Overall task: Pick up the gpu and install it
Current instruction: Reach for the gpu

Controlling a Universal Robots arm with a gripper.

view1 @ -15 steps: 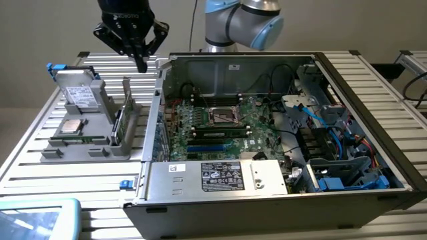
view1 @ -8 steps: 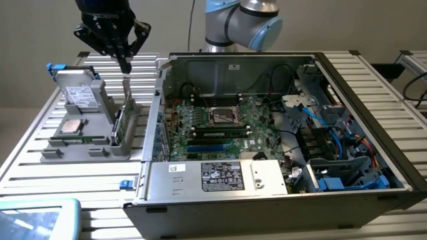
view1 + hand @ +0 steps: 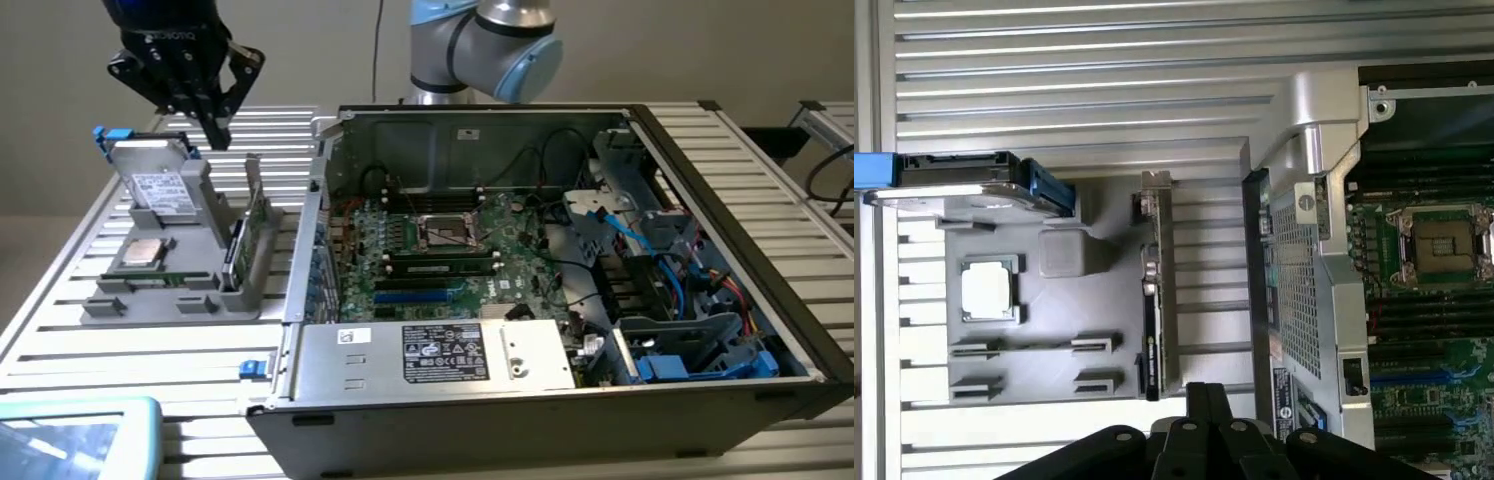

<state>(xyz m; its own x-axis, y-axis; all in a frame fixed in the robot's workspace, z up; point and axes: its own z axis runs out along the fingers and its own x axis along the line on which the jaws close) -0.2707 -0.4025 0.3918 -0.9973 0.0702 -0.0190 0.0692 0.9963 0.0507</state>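
The gpu (image 3: 244, 236) is a thin dark card with a green edge, standing on its edge in a slot of the grey parts holder (image 3: 174, 300), beside the open computer case. In the wrist view the gpu (image 3: 1154, 305) shows edge-on from above, its metal bracket at one end. My gripper (image 3: 214, 133) hangs in the air above the right side of the holder, well clear of the card. Its black fingers are shut together with nothing between them. The wrist view has the gripper (image 3: 1206, 398) close to the card's end.
The holder also carries a silver hard drive (image 3: 158, 186) with a blue clip and a square CPU chip (image 3: 143, 253). The open computer case (image 3: 721, 240) holds the motherboard (image 3: 447, 262) with its empty CPU socket (image 3: 1444, 245). A blue-rimmed touch screen lies at the table's front corner.
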